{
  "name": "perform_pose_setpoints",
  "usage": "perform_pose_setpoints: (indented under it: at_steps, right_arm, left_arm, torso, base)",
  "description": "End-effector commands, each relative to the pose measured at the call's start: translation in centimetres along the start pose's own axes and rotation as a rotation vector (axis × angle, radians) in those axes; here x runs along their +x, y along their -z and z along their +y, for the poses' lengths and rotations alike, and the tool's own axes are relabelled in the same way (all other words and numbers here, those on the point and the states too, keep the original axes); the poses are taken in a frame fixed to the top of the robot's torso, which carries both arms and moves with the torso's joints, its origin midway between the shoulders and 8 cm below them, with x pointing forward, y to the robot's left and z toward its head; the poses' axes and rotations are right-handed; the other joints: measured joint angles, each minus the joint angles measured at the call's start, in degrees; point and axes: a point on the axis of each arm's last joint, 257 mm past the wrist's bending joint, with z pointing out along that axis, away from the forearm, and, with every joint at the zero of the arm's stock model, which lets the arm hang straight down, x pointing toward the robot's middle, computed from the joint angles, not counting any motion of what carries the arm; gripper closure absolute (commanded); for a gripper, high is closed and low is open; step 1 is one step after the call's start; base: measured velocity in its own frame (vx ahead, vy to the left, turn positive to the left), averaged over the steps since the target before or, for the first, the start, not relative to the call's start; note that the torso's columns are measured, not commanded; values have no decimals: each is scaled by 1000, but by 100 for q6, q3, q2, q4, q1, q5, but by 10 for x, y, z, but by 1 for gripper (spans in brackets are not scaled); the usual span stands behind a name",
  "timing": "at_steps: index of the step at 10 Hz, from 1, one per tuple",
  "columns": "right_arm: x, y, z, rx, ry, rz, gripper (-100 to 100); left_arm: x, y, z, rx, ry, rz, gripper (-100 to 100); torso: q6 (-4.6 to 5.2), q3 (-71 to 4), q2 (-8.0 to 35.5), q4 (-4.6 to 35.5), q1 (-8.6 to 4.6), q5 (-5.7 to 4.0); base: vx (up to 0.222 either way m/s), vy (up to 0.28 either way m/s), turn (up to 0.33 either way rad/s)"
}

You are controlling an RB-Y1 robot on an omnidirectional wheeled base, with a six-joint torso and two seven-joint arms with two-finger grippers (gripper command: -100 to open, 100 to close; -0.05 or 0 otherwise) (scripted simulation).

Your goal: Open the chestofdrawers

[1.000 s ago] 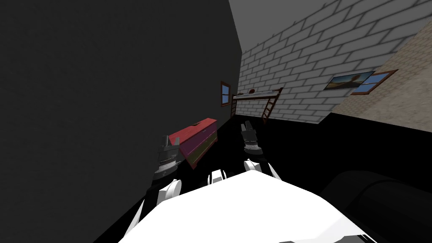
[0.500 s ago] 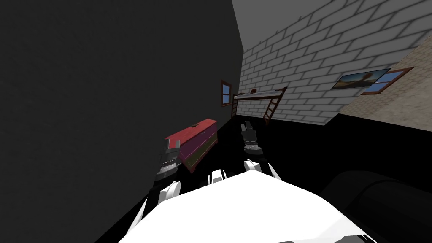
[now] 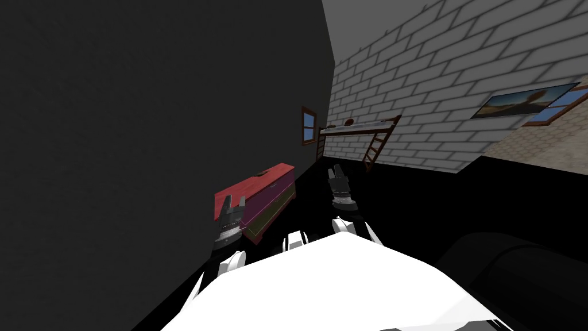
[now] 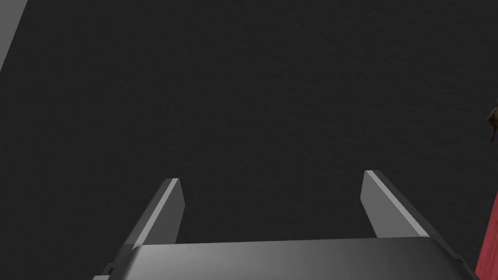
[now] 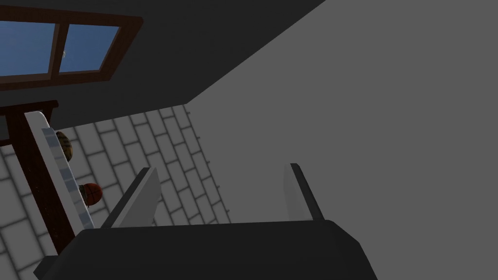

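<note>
red on top, purple and olive in bands down the front: chest of drawers (image 3: pixel 264 184) set along the dark grey wall (image 3: pixel 143 115), ahead and to the left in the head view. holds the left gripper (image 3: pixel 234 202) up at the chest's near end, overlapping the red top from that angle; cannot tell whether touching. from the left wrist, sees fingers (image 4: pixel 163 214) spread wide with nothing between them, facing the flat dark wall, plus a thin red strip of the chest just beside one finger. points the right gripper (image 3: pixel 337 171) forward, well apart from the chest, toward a white brick wall (image 3: pixel 436 86). from the right wrist, shows fingers (image 5: pixel 141 199) likewise spread and empty, and a detail tiny in the head view: a raised bed (image 5: pixel 63 180) carrying a red ball (image 5: pixel 92 193) and a brownish lump (image 5: pixel 64 146). drawers: insides hidden, cannot tell if any stands ajar.
</note>
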Motion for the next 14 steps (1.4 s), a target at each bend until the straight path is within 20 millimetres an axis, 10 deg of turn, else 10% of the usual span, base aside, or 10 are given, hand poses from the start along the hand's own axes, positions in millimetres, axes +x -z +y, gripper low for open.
perform_pose_setpoints:
  at_steps: [1, 14]
  right_arm:
    - [0, 0, 0, 0, 0, 0, 0]
    - [0, 0, 0, 0, 0, 0, 0]
  left_arm:
    - [-17, 12, 19, -28, 10, -21, -100]
    - [-84, 81, 94, -148, 44, -151, -100]
  torso:
    - [0, 3, 0, 2, 6, 4]
    - [0, -16, -24, -7, -24, -6]
  base:
    - [154, -82, 52]
    - [140, -78, 32]
